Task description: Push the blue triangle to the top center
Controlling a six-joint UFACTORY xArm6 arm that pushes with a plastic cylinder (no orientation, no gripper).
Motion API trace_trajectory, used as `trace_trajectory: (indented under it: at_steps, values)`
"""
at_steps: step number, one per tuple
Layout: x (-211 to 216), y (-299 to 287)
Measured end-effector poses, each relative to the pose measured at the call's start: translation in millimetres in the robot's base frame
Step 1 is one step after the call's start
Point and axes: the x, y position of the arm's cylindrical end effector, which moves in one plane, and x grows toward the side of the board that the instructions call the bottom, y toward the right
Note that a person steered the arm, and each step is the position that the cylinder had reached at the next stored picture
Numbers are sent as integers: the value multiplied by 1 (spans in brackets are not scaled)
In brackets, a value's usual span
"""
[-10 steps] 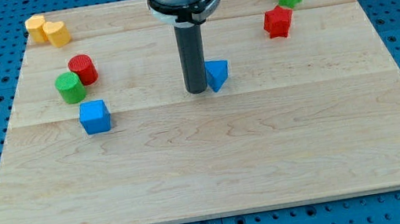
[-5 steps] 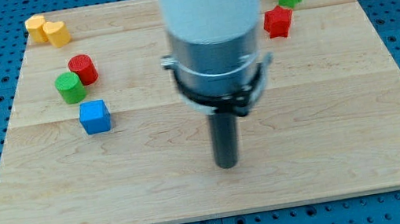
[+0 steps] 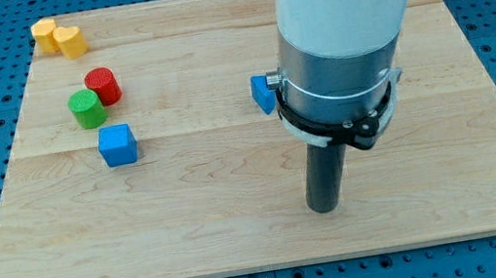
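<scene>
My tip [image 3: 323, 209] rests on the board [image 3: 242, 229] in the near part, a little right of the middle. It is a bare rod with no fingers, so it grasps nothing and touches no block.

Behind it, farther and slightly to the left, sits the blue triangle [image 3: 264, 92], about in the middle of the board. The wide grey and white body of the arm [image 3: 339, 56] covers its right side, so only part of it shows. The triangle is well apart from the tip.

On the left side, the blue cube [image 3: 117, 145] is the nearest block. Just beyond it stands the green cylinder [image 3: 86, 109], touching the red cylinder [image 3: 103, 86]. In the far left corner two yellow blocks [image 3: 58, 37] lie side by side.

The arm hides the far right part of the board. No writing or label can be read anywhere.
</scene>
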Motion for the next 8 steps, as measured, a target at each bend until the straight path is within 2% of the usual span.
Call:
trace_trajectory:
  at_steps: [1,3,5,6,7,8]
  values:
    - [-59,-1]
    - [-197,-62]
    - [-288,-95]
    - [-304,-94]
    - [-213,-107]
    - [-96,-163]
